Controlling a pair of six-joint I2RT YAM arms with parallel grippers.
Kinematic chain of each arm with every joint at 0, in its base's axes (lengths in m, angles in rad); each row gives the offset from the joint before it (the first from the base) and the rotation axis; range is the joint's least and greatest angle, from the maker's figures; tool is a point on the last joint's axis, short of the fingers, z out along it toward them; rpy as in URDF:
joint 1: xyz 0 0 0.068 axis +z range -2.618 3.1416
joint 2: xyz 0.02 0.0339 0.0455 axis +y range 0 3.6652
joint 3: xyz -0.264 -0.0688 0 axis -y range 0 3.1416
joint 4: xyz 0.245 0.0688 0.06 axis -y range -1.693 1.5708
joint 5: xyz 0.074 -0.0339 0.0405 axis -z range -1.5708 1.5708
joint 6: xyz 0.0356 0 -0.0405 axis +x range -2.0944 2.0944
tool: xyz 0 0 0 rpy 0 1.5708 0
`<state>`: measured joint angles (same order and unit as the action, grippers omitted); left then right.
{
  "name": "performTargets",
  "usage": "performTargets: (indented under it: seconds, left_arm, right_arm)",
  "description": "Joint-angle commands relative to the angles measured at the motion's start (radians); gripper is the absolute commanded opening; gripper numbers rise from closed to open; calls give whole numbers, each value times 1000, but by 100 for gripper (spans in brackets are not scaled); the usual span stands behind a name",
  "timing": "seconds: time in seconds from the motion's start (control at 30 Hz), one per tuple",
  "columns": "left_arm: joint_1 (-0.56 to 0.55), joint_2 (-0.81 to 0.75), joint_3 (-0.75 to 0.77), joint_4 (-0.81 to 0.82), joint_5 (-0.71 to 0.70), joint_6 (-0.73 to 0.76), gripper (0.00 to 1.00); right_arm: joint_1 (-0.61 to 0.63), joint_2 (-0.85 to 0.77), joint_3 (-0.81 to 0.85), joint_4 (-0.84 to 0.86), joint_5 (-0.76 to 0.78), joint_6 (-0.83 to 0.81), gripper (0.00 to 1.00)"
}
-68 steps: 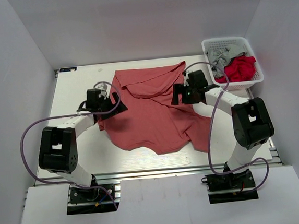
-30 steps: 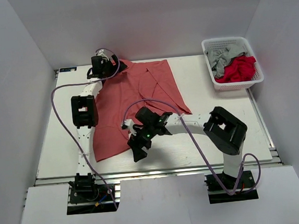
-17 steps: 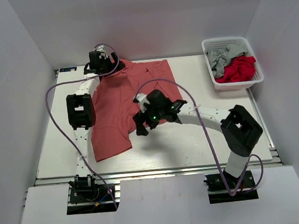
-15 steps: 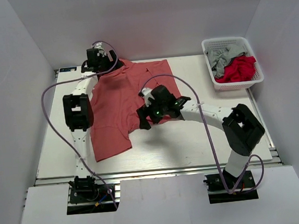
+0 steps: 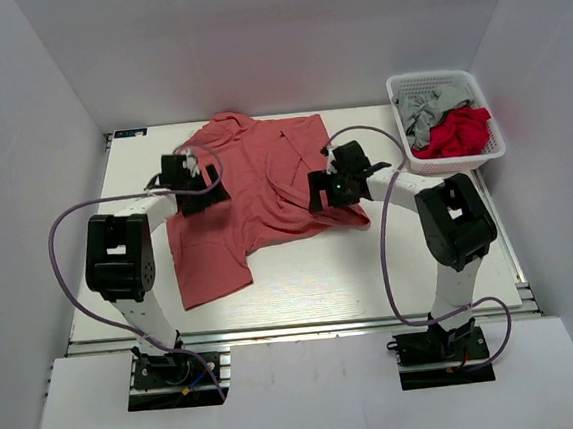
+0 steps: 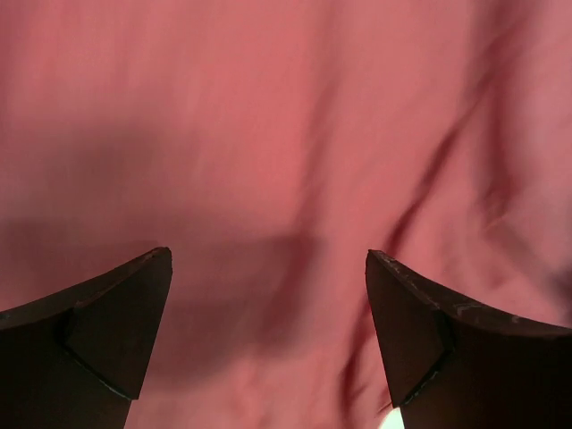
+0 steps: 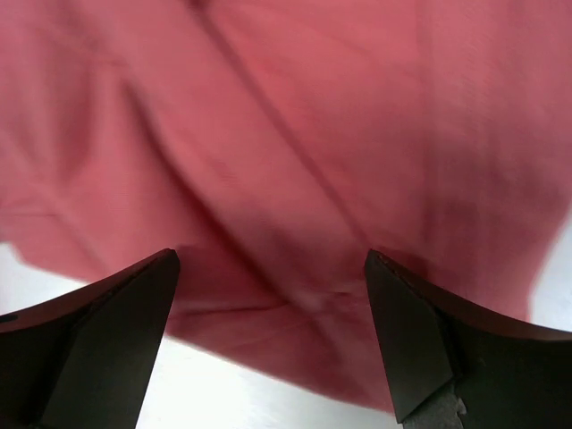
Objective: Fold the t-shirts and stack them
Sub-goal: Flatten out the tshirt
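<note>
A salmon-red t-shirt (image 5: pixel 254 187) lies rumpled and partly folded over on the white table (image 5: pixel 420 253), one sleeve reaching toward the near left. My left gripper (image 5: pixel 209 194) hovers over the shirt's left part, open; in the left wrist view the gripper (image 6: pixel 268 268) has only red cloth (image 6: pixel 286 134) under its spread fingers. Over the shirt's right edge my right gripper (image 5: pixel 317 193) is open too. In the right wrist view that gripper (image 7: pixel 273 268) frames the shirt's hem (image 7: pixel 295 304) and a strip of bare table (image 7: pixel 223 393). Neither holds cloth.
A white basket (image 5: pixel 433 77) stands at the far right corner with a grey garment (image 5: pixel 426 110) and a bright red one (image 5: pixel 457 131) in it. White walls close the table on three sides. Purple cables loop beside both arms.
The left gripper came back from the shirt's far edge to its left middle. The right gripper swung right, from the shirt's middle to its right edge. Both stayed open.
</note>
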<state>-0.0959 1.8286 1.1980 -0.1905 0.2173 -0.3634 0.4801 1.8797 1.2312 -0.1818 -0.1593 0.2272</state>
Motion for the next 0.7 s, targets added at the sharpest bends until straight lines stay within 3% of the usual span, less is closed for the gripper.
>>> performTargets:
  seconds: [0.0,0.17,0.3,0.43,0.5,0.57,0.67]
  left_arm:
    - [-5,-67,-101,-7,-1,-28,99]
    - [-5,-94,-230,-7,-26,-77,99]
    - [-5,-117,-281,-125,-97,-127,99]
    - [-5,-201,-368,-205,-176,-151,99]
    - [-5,-281,-412,-193,-150,-151,99]
    - [-5,-349,-413,-161,-130,-151,99]
    - [-5,-393,-400,-77,-90,-124,99]
  right_arm:
    - [-49,4,-39,15,-40,46,90]
    - [-90,-80,-227,48,-48,115,90]
    - [-98,-195,-413,82,-59,139,90]
    - [-94,-361,-597,61,-57,185,90]
    - [-86,-451,-660,53,-72,179,90]
    - [-84,-482,-651,1,-54,157,90]
    - [-77,-479,-485,-101,26,103,90]
